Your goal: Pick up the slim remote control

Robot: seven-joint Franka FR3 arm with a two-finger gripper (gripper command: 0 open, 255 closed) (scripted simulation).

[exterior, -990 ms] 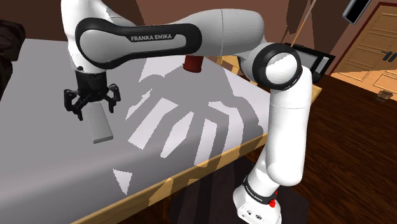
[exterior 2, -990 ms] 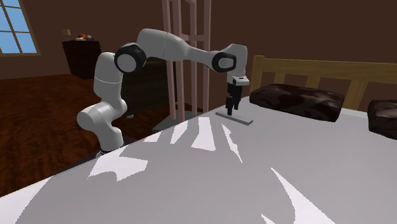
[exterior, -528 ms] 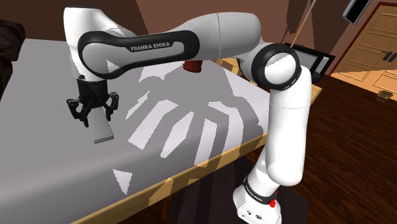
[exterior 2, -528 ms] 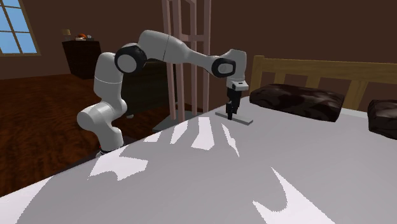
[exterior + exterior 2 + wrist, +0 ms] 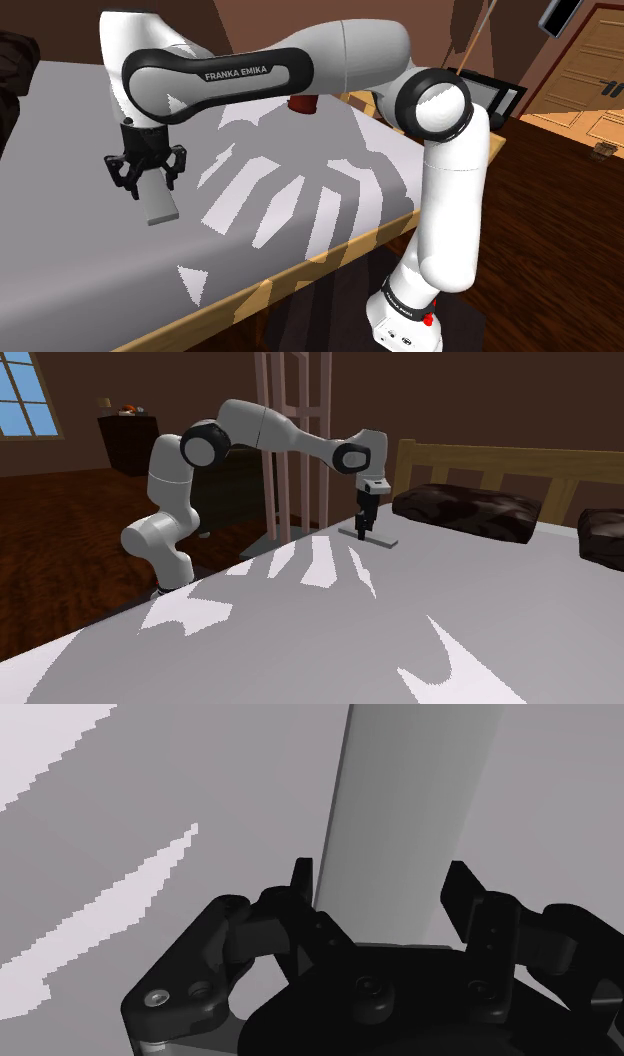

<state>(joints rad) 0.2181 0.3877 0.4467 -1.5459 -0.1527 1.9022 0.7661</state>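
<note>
- Gripper hangs low over the grey bed, pointing straight down.
- Slim grey remote control lies flat on the bedcover, directly under the hand.
- Wrist view: fingers spread, one along each long side of the remote control, close in; no firm clasp visible.
- Dark pillow lies well apart, by the headboard.

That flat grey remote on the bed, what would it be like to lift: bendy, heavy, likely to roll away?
Probably stiff: the remote shows as a straight slab with flat edges. It is likely light, since it looks thin. It shouldn't roll, as it lies flat on the bed, though its smooth, plain faces may be a little slippery.
</note>
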